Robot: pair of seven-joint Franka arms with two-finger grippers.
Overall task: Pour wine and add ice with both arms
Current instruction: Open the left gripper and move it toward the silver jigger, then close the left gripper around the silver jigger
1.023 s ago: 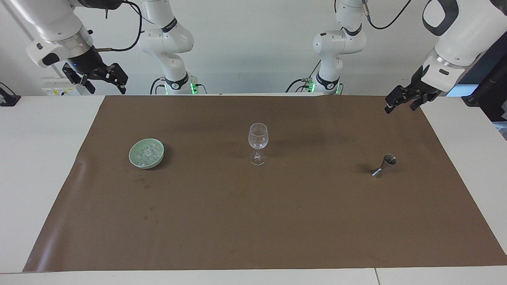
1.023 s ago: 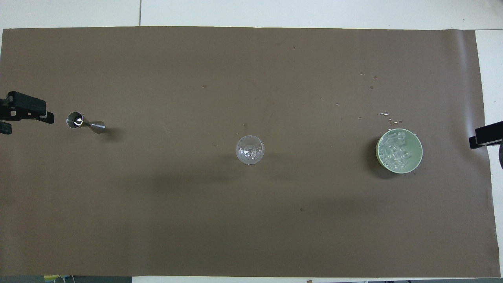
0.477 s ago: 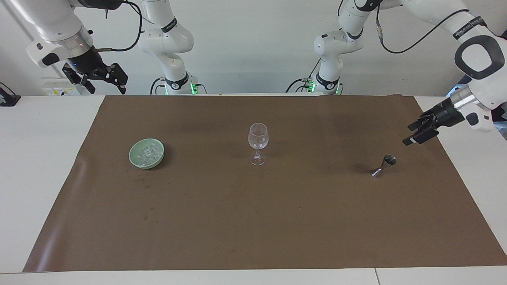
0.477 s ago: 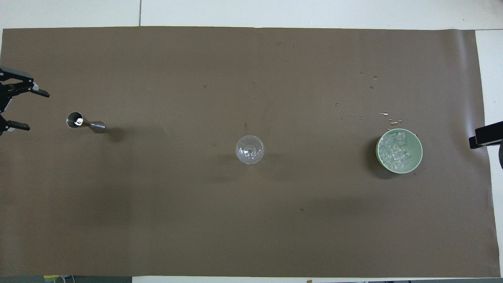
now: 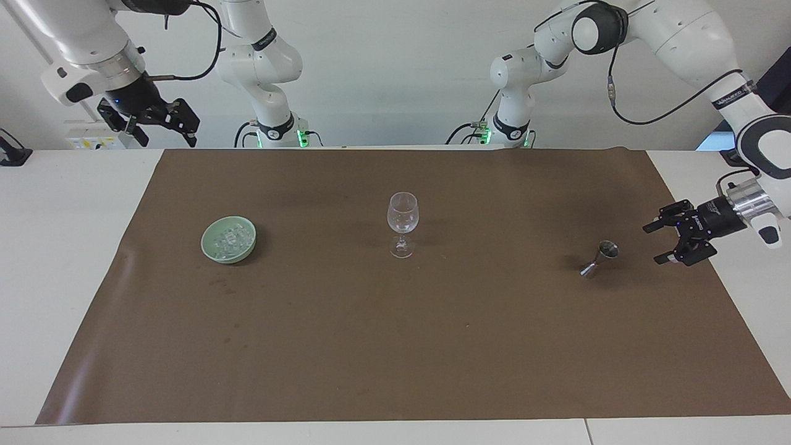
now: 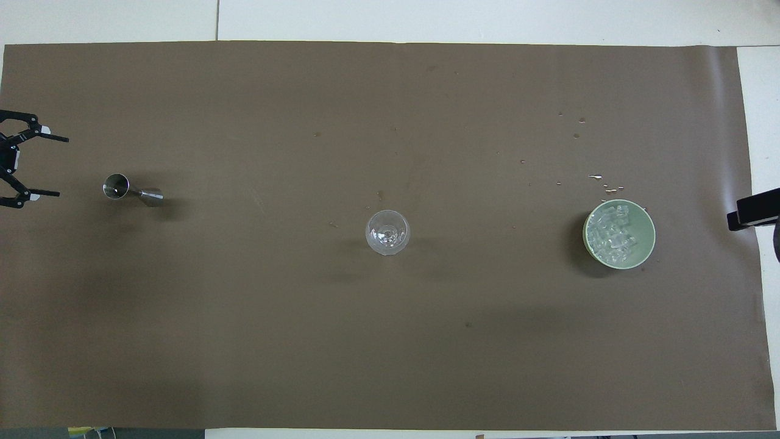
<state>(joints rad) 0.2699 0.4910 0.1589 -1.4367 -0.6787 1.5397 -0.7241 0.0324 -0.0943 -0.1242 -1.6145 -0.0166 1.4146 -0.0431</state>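
Note:
An empty wine glass (image 5: 402, 224) (image 6: 387, 232) stands upright mid-mat. A small metal jigger (image 5: 599, 258) (image 6: 131, 190) stands toward the left arm's end of the table. My left gripper (image 5: 652, 245) (image 6: 61, 167) is open and empty. It is turned sideways and held well above the height of the jigger, and a short gap separates the two. A pale green bowl (image 5: 230, 256) (image 6: 649, 244) toward the right arm's end holds several clear ice cubes (image 5: 228, 238) (image 6: 611, 235). My right gripper (image 5: 168, 141) (image 6: 752, 209) waits open and raised, over the table's end past the bowl.
A brown mat (image 5: 395, 346) (image 6: 390, 341) covers most of the white table (image 5: 55, 247). Small water drops (image 6: 603, 182) lie on the mat beside the bowl, farther from the robots.
My left gripper has come down from over the mat's corner to a place still well above the mat beside the jigger, turning sideways with its fingers spread. The right arm has not moved.

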